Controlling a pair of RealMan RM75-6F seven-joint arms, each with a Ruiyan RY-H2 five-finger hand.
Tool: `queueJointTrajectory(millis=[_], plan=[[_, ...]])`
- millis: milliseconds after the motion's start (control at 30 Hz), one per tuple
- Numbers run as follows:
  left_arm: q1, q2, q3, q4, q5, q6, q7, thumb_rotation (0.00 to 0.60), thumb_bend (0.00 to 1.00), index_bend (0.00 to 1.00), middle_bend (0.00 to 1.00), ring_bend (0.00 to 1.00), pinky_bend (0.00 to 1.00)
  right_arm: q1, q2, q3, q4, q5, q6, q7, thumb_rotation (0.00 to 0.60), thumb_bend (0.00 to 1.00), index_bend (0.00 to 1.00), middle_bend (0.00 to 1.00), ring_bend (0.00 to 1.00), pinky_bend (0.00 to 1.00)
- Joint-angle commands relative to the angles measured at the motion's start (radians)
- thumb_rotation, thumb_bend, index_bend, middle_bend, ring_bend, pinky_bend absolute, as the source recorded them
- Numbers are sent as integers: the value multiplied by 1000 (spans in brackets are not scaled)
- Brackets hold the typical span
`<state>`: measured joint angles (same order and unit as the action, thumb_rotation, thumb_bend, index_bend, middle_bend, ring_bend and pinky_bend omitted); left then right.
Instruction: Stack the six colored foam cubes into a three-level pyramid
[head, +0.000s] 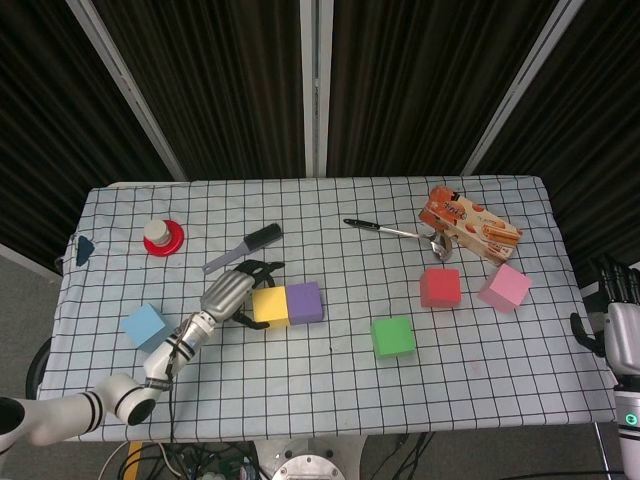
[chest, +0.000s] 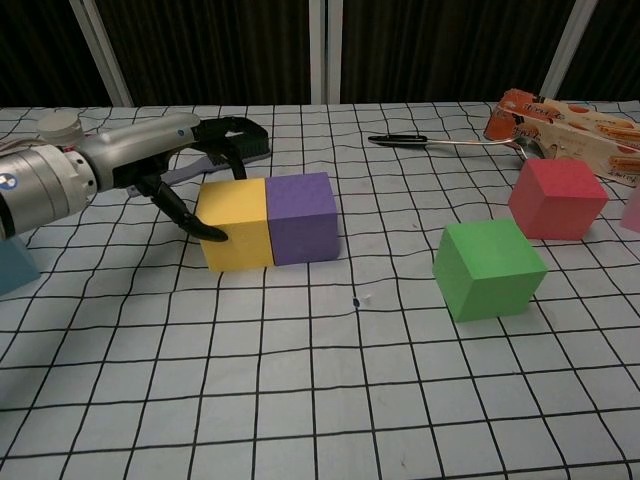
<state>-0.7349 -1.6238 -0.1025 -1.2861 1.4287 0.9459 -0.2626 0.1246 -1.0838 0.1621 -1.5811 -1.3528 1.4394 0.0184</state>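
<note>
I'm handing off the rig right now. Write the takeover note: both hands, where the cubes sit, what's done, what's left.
Left robot hand: fingers around the yellow cube on the table; whether they grip it is unclear.
Right robot hand: off the table's right edge, holding nothing.
Yellow cube sits flush against the purple cube.
Loose: blue cube far left, green cube centre-right, red cube and pink cube right.
Done: two base cubes joined.
Left: third base cube, then both upper levels.

A table (head: 330, 200) under a black-gridded white cloth stands before dark curtains (head: 400, 80).
</note>
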Motion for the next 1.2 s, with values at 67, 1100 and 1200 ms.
queueJointTrajectory(millis=[67,1100,1200], plan=[[0,1,-1,-2,0,1,-3,600,60,97,421,141,122,0,0,0,0,2,-2,-1,600,327,0,0,0,0],[127,173,59,-148,58,189,30,600,17,53,121,59,124,40,28,-31,-24,-66,-63,-50,600,283,0,0,0,0],[227,159,105,-122,74,316,81,600,17,53,121,58,123,81,35,-51,-28,-91,-142,-61,600,214,0,0,0,0]])
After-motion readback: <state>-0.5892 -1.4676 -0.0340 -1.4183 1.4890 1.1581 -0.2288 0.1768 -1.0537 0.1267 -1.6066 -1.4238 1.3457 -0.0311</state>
